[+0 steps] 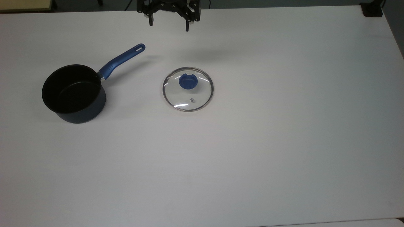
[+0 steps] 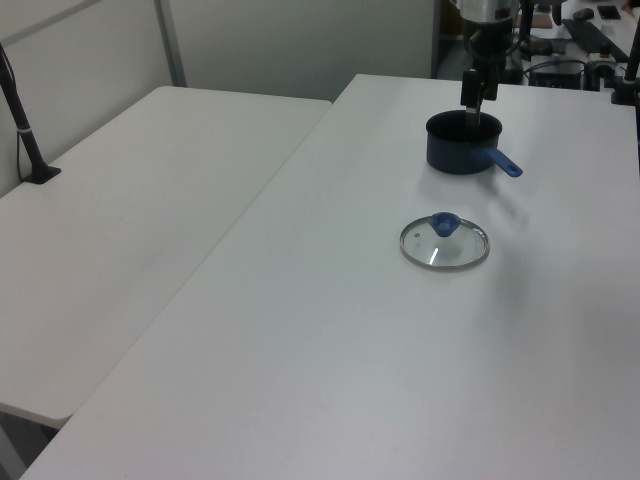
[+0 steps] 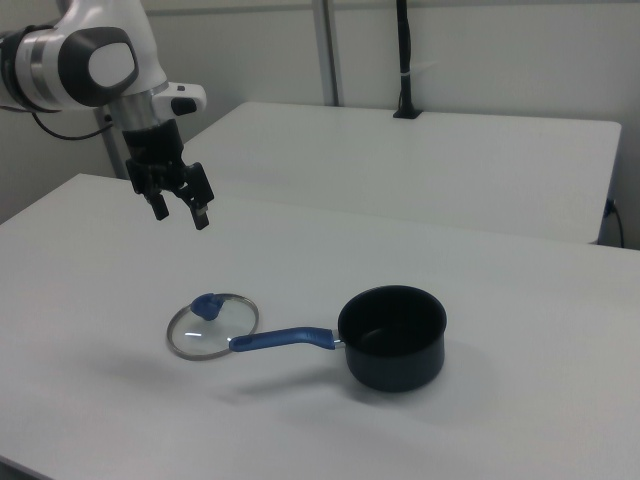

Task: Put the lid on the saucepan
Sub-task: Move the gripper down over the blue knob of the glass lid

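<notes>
Gripper [image 1: 169,27] spread wide, empty, hovering at 12 o'clock of the glass lid [image 1: 188,89] in the top view. Saucepan [image 1: 74,93] sits at lid's 9 o'clock, apart. Centre on the blue knob [image 1: 188,81], descend straight, pinch.

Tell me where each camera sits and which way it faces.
Top view: overhead, looking down at the white table; open black pincer at the top edge.
Left view: beyond the round glass lid, facing the dark navy saucepan and the arm.
Right view: opposite side, arm at the right view's left.
All share lid and saucepan.
</notes>
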Controlling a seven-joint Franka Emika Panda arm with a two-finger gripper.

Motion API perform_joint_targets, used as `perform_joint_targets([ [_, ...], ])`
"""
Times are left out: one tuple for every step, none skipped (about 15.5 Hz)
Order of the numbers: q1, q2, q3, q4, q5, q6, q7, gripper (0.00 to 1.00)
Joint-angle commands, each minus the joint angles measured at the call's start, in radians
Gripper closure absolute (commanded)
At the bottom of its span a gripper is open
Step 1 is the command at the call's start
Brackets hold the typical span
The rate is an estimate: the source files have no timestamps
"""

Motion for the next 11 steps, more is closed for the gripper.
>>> perform_joint_targets([
  [-0.002, 0.002, -0.006, 0.017, 0.019, -0.029, -0.022, 0.0],
  [-0.002, 0.002, -0.006, 0.018, 0.019, -0.029, -0.022, 0.0],
  [-0.002, 0.004, -0.006, 0.018, 0.019, -0.03, -0.015, 0.0],
  [-0.002, 0.014, -0.006, 0.024, 0.019, -0.038, -0.008, 0.0],
  [0.0, 0.029, -0.006, 0.05, 0.019, -0.077, 0.004, 0.0],
  [0.003, 0.051, -0.006, 0.076, 0.021, -0.126, 0.037, 0.0],
  [0.006, 0.066, -0.005, 0.102, 0.019, -0.154, 0.076, 0.0],
  [0.007, 0.074, -0.003, 0.107, 0.018, -0.165, 0.118, 0.0],
  [0.003, 0.074, -0.003, 0.106, 0.018, -0.173, 0.161, 0.0],
  [0.001, 0.074, -0.003, 0.104, 0.018, -0.177, 0.183, 0.0],
  [0.003, 0.077, -0.003, 0.101, 0.018, -0.179, 0.2, 0.0],
])
